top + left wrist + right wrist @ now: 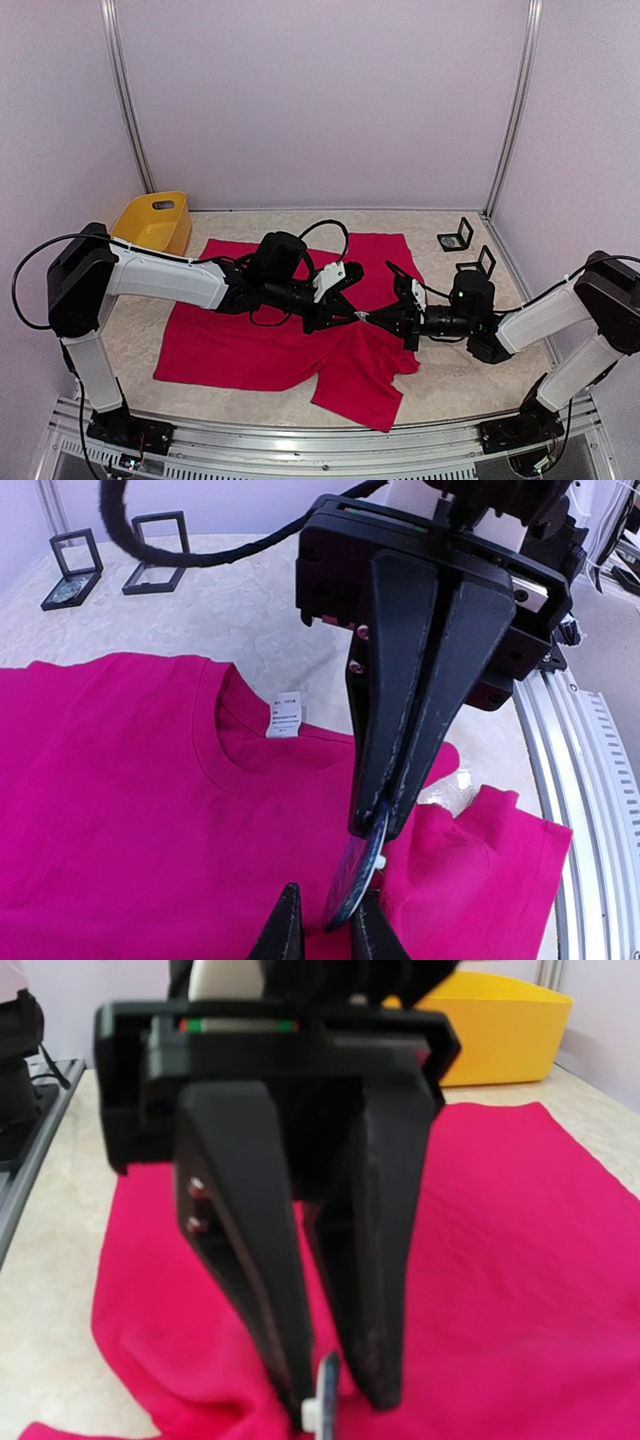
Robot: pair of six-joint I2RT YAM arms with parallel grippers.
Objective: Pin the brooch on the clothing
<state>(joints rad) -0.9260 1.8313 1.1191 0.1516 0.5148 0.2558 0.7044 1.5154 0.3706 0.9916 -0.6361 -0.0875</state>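
Left gripper (328,926): you see its jaws only a little apart, the lower rim of the brooch (358,872) between the tips. A sliver of shirt shows beside the rim, so it is not clamped.
Right gripper (378,825): closed, its two fingers pinching the upper edge of the brooch.
Meeting point: from the top camera your two grippers face each other tip to tip over the right-hand middle of the T-shirt (240,340).
Brooch: a thin, dark blue round disc, seen nearly edge-on and tilted, hanging below the right gripper's tips. You cannot tell whether it touches the fabric.
T-shirt, place: it lies spread on the table (450,390), in front of both arm bases and between them.
T-shirt, look: plain crimson-pink and soft. The round neckline faces up in the left wrist view, with a small white label (285,718) inside the collar.
T-shirt, lie: mostly flat, with the near right corner rumpled and folded into a flap.
Yellow tub (155,222): at the far left corner, just beside the shirt's far left edge.
Display frames (456,238): two small black ones stand at the far right, apart from the shirt.
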